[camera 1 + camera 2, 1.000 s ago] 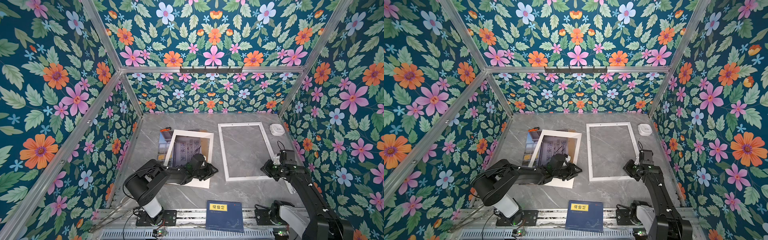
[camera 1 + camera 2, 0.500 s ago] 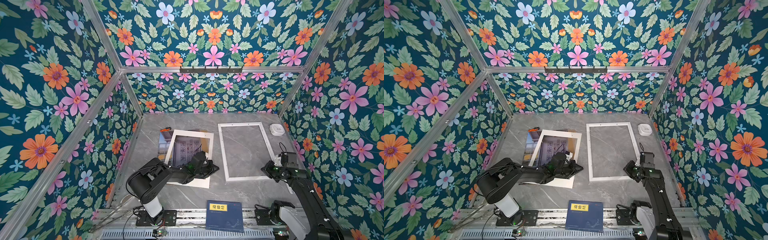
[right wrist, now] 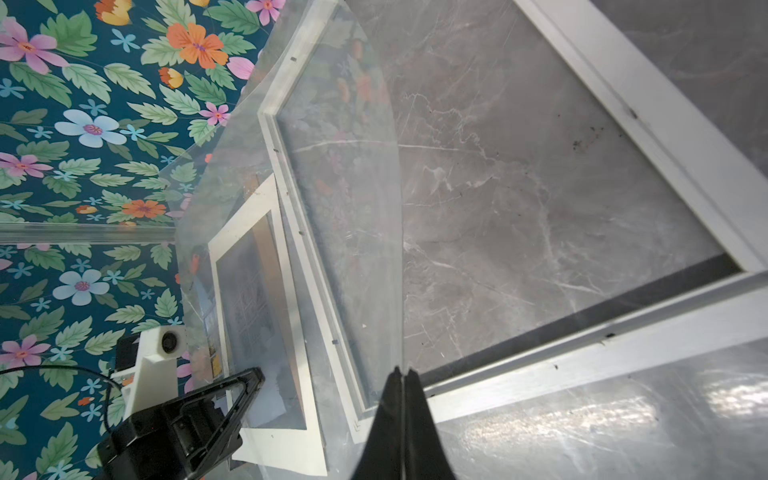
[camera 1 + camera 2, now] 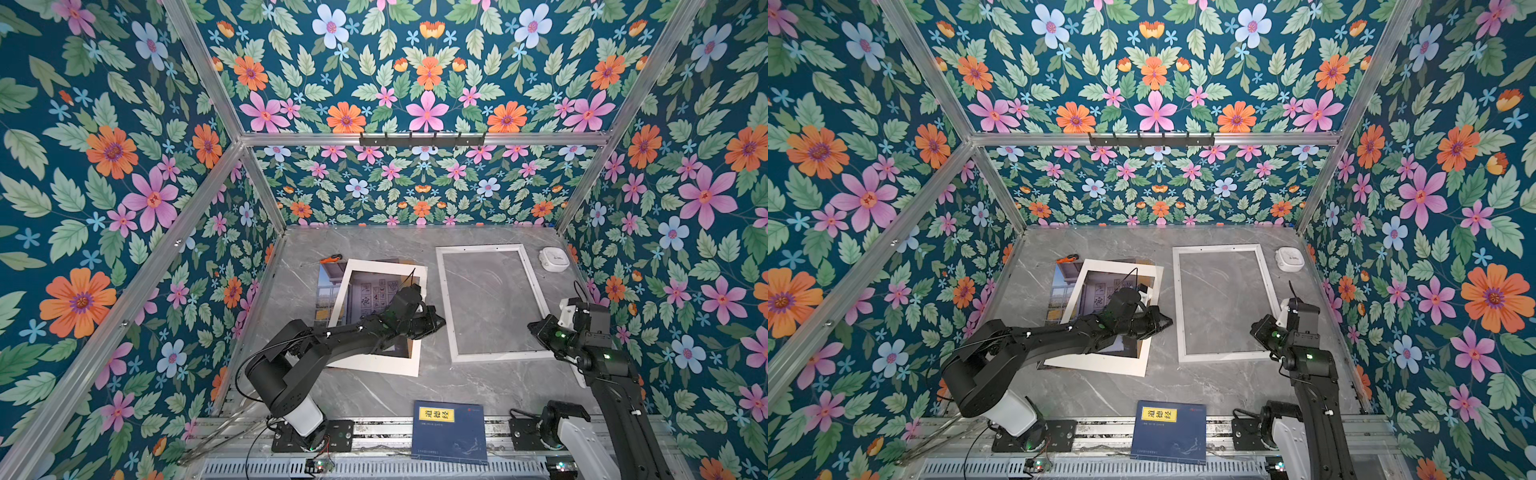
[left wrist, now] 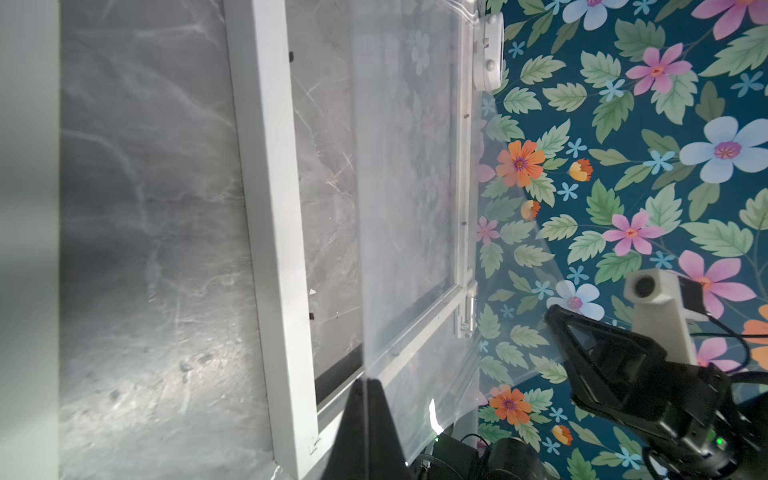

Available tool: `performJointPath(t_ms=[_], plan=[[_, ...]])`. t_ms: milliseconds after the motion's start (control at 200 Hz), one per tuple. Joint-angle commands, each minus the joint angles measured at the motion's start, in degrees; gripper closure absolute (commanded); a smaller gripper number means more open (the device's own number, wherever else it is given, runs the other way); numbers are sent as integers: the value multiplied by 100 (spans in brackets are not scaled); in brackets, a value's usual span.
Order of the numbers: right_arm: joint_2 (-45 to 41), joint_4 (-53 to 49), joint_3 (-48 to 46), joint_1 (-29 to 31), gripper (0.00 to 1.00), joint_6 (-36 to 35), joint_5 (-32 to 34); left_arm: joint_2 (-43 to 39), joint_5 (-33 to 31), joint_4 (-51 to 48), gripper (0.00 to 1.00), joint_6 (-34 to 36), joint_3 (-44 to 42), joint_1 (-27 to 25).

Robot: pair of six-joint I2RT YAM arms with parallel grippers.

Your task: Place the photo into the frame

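Both hands pinch a clear sheet over the frame; the photo lies apart, under a mat.

On the grey worktop (image 4: 374, 399) the white frame (image 4: 478, 248) lies flat at 3 o'clock, with bare marble showing through its opening. The left hand (image 5: 365, 384) is at the frame's 9 o'clock rail and the right hand (image 3: 401, 372) near its 4 o'clock corner. Each has its jaws closed tight on an edge of the clear sheet (image 3: 332, 187), which rises curved between them above the frame. It shows only in the wrist views. The photo (image 4: 368, 293) lies flat at the worktop's 9 o'clock side, well apart from the frame. The mat (image 4: 374, 361) covers most of it, and a strip sticks out at the mat's 9 o'clock edge. The left arm reaches across both.
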Motion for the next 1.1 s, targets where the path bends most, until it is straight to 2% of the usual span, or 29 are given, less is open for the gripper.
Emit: performJointPath(t_ms=[0, 250, 410, 605, 875, 1095], plan=[[-154, -188, 73, 1, 100, 31, 316, 96, -22, -299, 100, 333, 261, 8], [-28, -276, 277, 2, 100, -94, 799, 829, 178, -183, 100, 407, 1123, 13], [376, -196, 503, 3, 100, -357, 1084, 1252, 244, -152, 100, 428, 1531, 13], [889, -108, 723, -63, 100, -672, 1110, 1561, 389, -148, 100, 399, 1858, 12], [1362, 204, 675, -1091, 100, -874, -50, 1987, 561, 314, 100, 45, 1924, 22], [1578, 250, 653, -1096, 100, -845, 63, 2130, 560, 523, 100, -107, 1985, 20]])
